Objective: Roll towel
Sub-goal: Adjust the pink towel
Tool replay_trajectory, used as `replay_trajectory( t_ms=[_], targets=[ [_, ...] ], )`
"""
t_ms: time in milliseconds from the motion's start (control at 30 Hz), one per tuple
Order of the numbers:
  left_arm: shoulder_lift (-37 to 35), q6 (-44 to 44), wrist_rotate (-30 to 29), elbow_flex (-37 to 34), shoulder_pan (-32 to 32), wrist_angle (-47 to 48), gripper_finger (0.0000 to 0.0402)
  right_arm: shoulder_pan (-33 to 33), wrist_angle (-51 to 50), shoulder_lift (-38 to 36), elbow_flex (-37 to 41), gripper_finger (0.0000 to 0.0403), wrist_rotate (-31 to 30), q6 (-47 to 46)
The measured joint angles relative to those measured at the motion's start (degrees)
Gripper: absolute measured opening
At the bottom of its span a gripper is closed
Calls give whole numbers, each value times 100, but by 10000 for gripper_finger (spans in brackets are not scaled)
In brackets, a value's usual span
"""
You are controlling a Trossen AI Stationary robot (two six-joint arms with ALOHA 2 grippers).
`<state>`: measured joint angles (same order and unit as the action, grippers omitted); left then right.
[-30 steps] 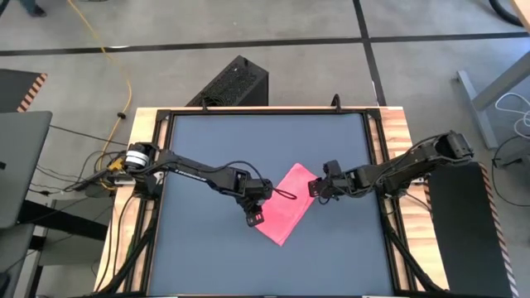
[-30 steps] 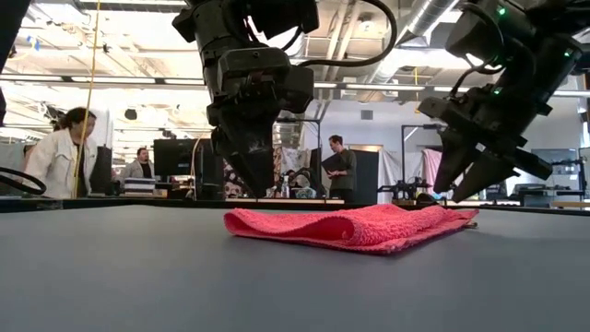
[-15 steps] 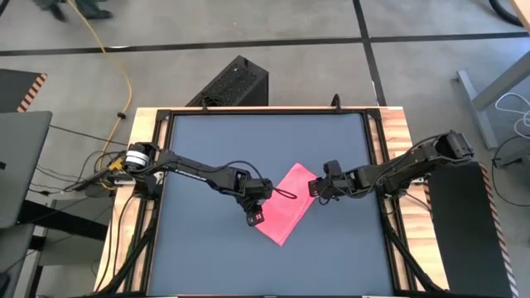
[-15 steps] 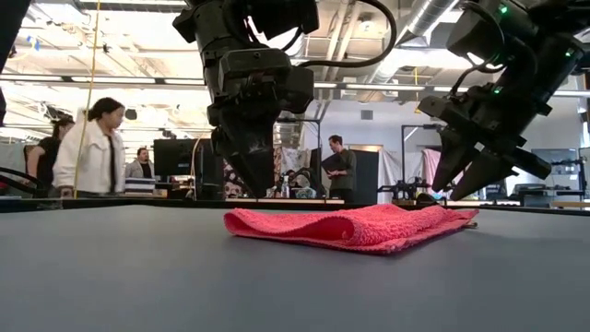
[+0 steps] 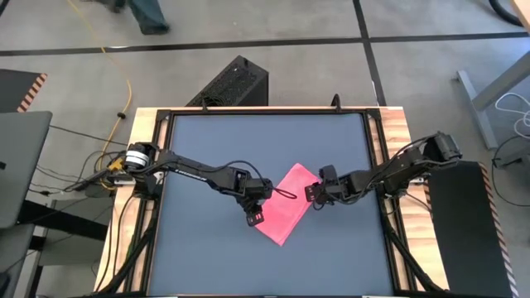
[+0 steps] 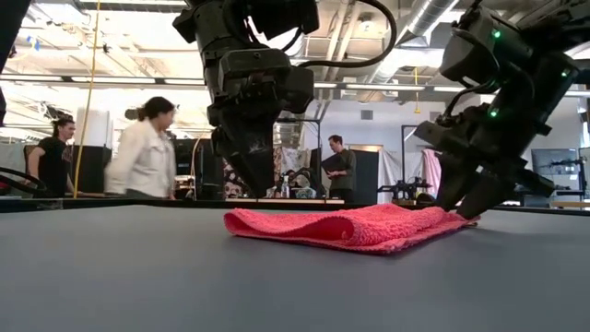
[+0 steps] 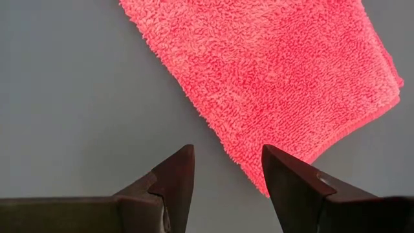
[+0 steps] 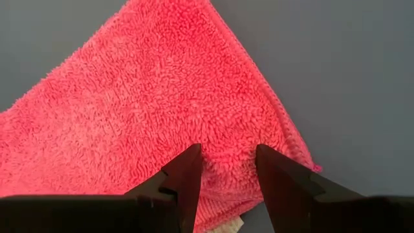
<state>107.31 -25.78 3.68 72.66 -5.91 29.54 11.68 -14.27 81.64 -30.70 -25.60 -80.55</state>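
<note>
From above, the pink towel (image 5: 286, 210) lies folded near the middle of the grey table (image 5: 207, 141), between the left gripper (image 5: 252, 218) and the right gripper (image 5: 311, 192). From table height, the right gripper (image 6: 472, 210) is down at the towel's edge. Each wrist view shows parted fingers (image 7: 176, 176) holding nothing, the right ones (image 8: 184, 171) over the cloth
</note>
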Motion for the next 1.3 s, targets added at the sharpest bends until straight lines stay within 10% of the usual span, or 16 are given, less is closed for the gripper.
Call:
replay_trajectory(
  t_ms=[800,1300],
  targets=[
    [0,-24,2,-2,15,-18,170,-1167,1185,29,22,175,-243,1872],
    [0,-22,34,-1,13,-14,170,-878,1159,23,17,175,1030,1460]
  ],
)
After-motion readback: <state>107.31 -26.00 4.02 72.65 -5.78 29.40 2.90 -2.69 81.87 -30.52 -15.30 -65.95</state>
